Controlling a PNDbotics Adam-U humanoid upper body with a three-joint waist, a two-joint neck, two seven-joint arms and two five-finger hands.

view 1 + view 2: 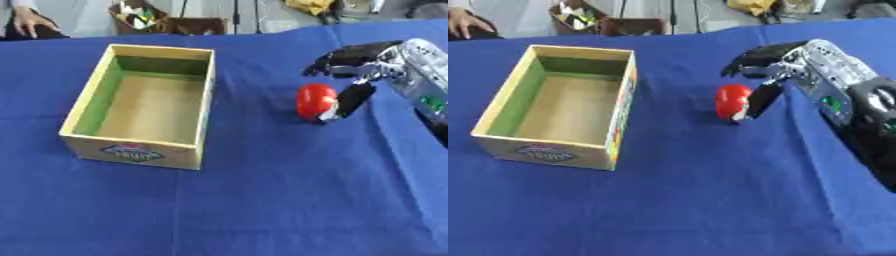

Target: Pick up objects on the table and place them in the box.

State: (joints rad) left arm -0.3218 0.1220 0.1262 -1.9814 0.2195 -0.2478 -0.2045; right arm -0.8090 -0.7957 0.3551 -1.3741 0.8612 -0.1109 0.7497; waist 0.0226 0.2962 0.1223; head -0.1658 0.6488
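Box [197,131] sits nearest, empty. Red obj [314,101] lies just left of right hand [776,67], thumb touching, fingers half-curled above, not closed yet.

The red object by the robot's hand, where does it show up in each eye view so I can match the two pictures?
Left eye view: the red object sits right of centre, a little above mid-height, beside the right hand.
Right eye view: it lies nearer the middle, at about the same height.
Shared landmark: the open box stands to its left on the blue cloth in both views.
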